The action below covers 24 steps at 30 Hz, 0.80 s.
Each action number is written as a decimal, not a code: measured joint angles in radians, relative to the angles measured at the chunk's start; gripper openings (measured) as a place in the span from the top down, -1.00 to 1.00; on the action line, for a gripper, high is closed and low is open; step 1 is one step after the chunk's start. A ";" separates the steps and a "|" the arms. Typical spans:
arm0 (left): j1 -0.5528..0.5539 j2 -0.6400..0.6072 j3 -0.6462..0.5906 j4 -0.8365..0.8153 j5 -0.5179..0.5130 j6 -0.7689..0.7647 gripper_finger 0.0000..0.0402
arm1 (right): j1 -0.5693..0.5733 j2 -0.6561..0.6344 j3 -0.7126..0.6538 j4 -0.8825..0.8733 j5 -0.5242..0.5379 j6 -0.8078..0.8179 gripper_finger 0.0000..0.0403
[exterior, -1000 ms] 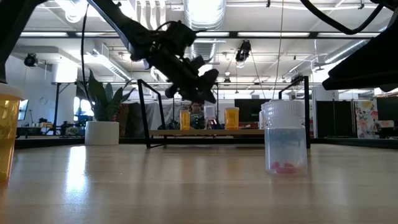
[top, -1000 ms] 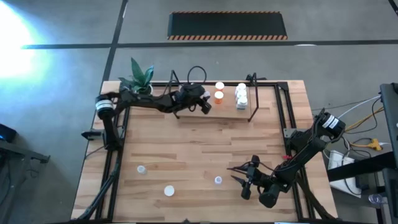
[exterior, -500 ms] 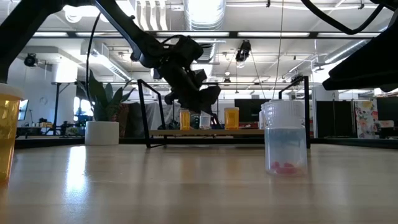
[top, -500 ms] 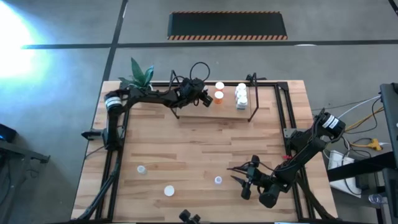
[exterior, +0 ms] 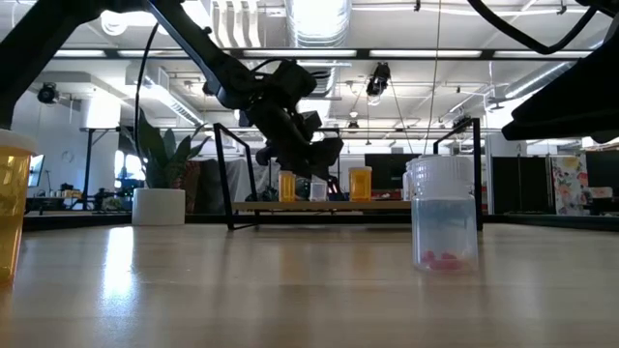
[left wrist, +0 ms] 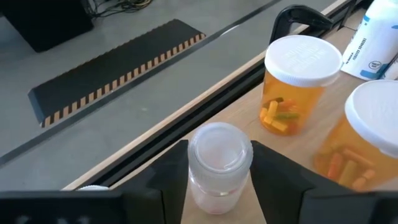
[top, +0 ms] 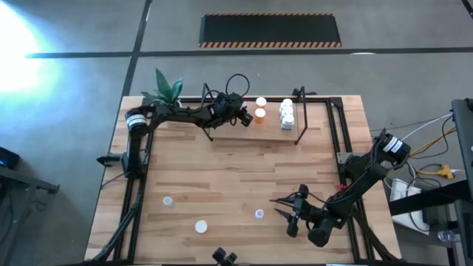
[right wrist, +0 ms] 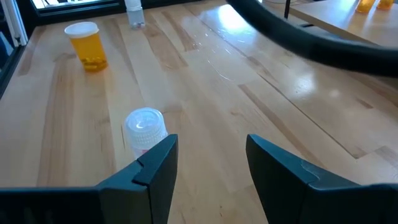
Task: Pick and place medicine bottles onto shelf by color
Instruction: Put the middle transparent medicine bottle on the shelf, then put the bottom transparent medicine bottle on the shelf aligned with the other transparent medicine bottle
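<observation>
The left gripper (top: 242,117) reaches over the shelf (top: 275,131), its fingers (left wrist: 168,177) either side of a clear bottle (left wrist: 219,165) standing on the board; whether they press it cannot be told. The wrist view shows this bottle, with two orange bottles (left wrist: 300,84) just beyond it. The right gripper (top: 284,210) hovers at the near edge, jaws apart and empty, a clear bottle (right wrist: 145,128) just ahead of its fingers, an orange one (right wrist: 89,46) farther off.
</observation>
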 joint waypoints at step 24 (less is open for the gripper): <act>-0.006 -0.084 0.016 -0.050 0.089 0.031 -0.22 | 0.000 0.000 0.000 0.000 0.000 0.001 0.10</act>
